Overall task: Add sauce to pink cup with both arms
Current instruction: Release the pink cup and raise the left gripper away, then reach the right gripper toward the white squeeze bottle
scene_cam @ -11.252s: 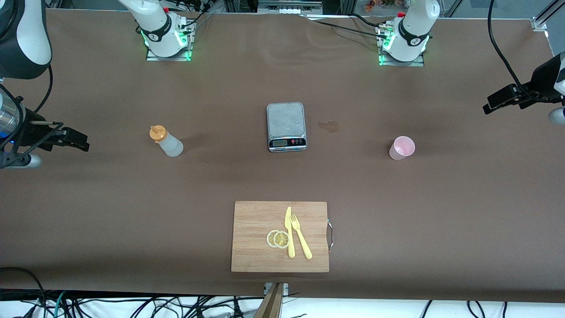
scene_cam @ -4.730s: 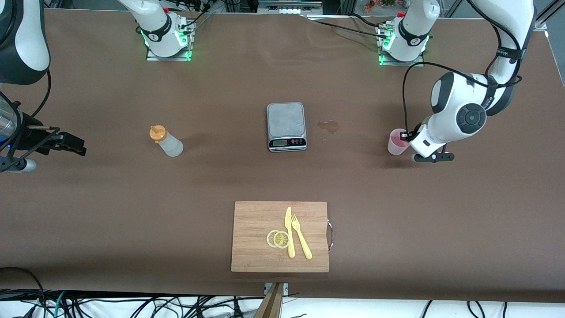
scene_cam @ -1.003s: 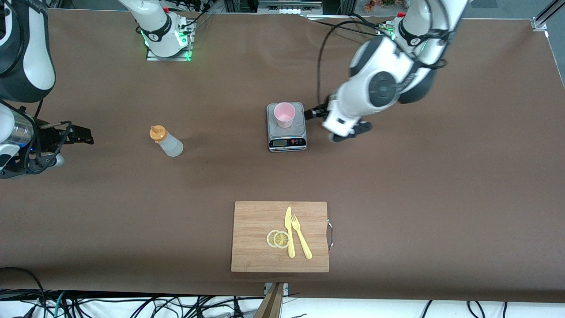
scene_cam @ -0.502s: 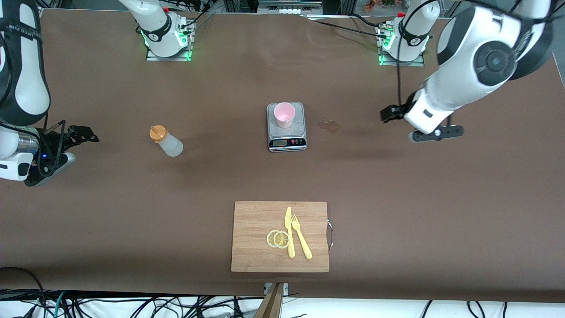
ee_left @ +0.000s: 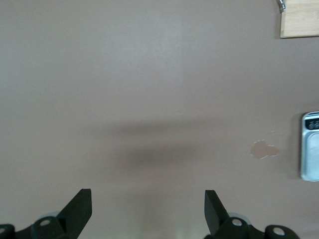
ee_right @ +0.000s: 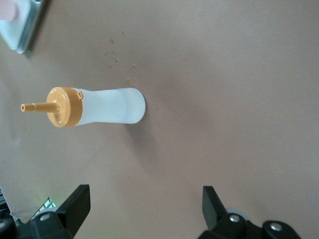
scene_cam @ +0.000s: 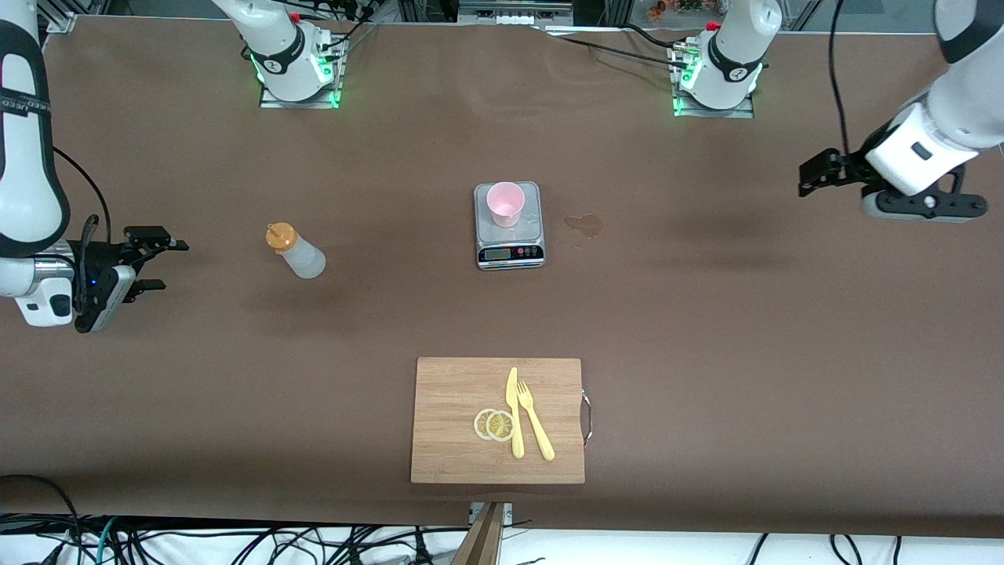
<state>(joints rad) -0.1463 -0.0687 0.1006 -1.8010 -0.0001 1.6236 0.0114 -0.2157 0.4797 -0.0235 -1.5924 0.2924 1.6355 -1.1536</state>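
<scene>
Sauce [scene_cam: 295, 251] upright, near spread right end effector [scene_cam: 161, 263]; left end effector [scene_cam: 816, 174] spread, well apart.

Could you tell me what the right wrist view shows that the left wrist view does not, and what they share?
Only the right wrist view shows the sauce bottle standing on the table, and an edge of the pink cup. Only the left wrist view shows the stain and a corner of the cutting board. Both show the brown table and part of the grey scale, each past its own open gripper: left gripper, right gripper.
</scene>
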